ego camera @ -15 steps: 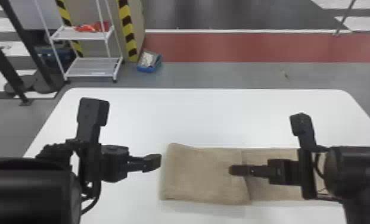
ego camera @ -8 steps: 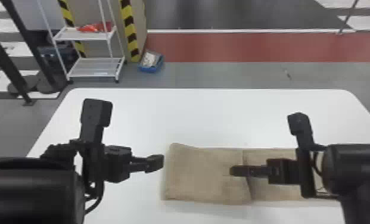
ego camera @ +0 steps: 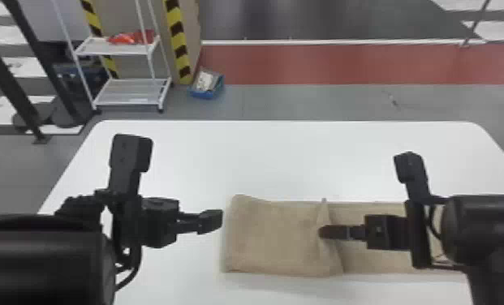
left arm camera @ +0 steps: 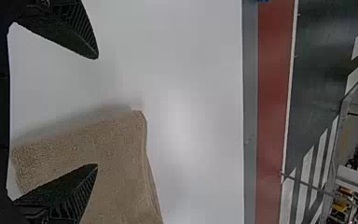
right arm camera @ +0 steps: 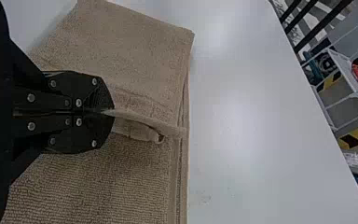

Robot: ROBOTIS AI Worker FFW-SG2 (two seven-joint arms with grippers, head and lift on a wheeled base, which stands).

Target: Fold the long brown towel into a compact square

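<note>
Pinching a raised ridge of the towel (ego camera: 275,247), the right gripper (ego camera: 328,232) has its jaws closed together, with a narrow fold of cloth standing up from between the tips. The ridge sits by the inner end of the doubled part, and a thin peak of cloth shows just past the tips, towards the table's far edge.

The left gripper (ego camera: 211,221) has its jaws spread wide, with nothing between them. In the head view its tips are just beside the towel's left end; in the left wrist view one finger (left arm camera: 67,191) overlaps the cloth and the other (left arm camera: 70,30) has white tabletop behind it. Whether that first finger touches the cloth, I cannot tell.

The towel lies lengthwise along the table (ego camera: 263,162), its long sides running roughly parallel to the far edge. The doubled part forms the left portion, and the lower layer runs on to the right, passing under the right arm (ego camera: 494,231). A broad band of bare white surface separates the towel from the far edge and both rounded far corners, giving ample room on that side. More open surface lies between the towel's left end and the table's left edge, partly beneath the left arm (ego camera: 39,259).
</note>
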